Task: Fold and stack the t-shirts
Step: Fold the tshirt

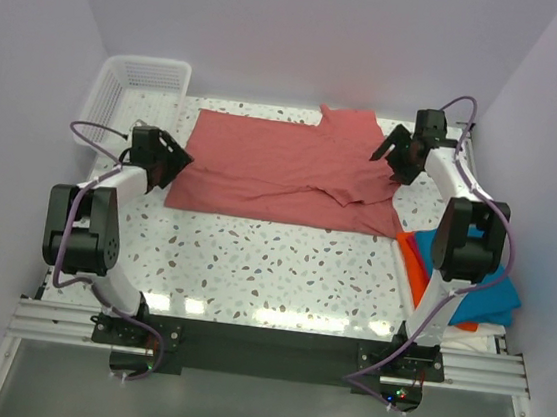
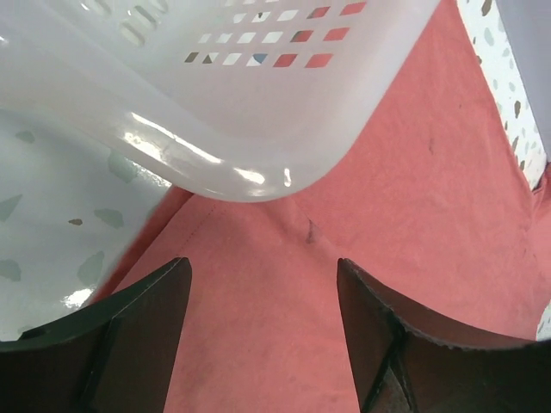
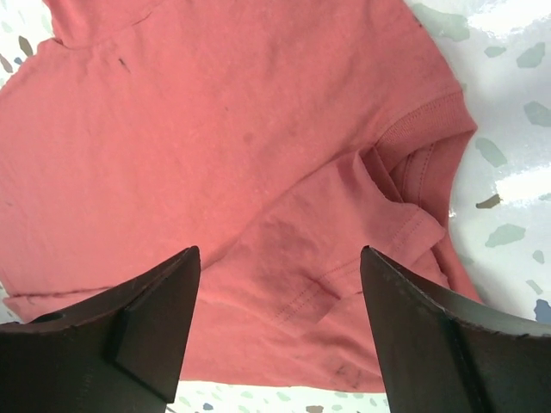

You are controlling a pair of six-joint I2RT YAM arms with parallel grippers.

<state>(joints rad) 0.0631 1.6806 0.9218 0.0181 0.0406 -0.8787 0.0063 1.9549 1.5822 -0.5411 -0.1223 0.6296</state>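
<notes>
Cloth sits nearest, at my right: a soft teal-blue t-shirt [image 1: 495, 294] lies over a bright orange t-shirt [image 1: 412, 269]. Both are partly hidden behind my right arm at the edge of the white speckled desk [image 1: 272, 268], so I cannot tell whether they are folded.

Farther out, the dusty salmon-red t-shirt [image 1: 283, 169] lies spread flat across the middle of the desk, with one sleeve turned in over the body. My left claw [image 2: 263, 335] hovers open above its left edge, with nothing between the fingers. My right claw [image 3: 280, 335] hangs open over the sleeve end, equally empty. In the far left corner stands the white plastic mesh basket [image 1: 136, 92], near the shirt's far left corner.

I judge the red shirt is laid out and its folding is the step in hand. Next I should lower both claws, pinch one long edge at its two ends, and carry it across evenly, or the fold will skew.
</notes>
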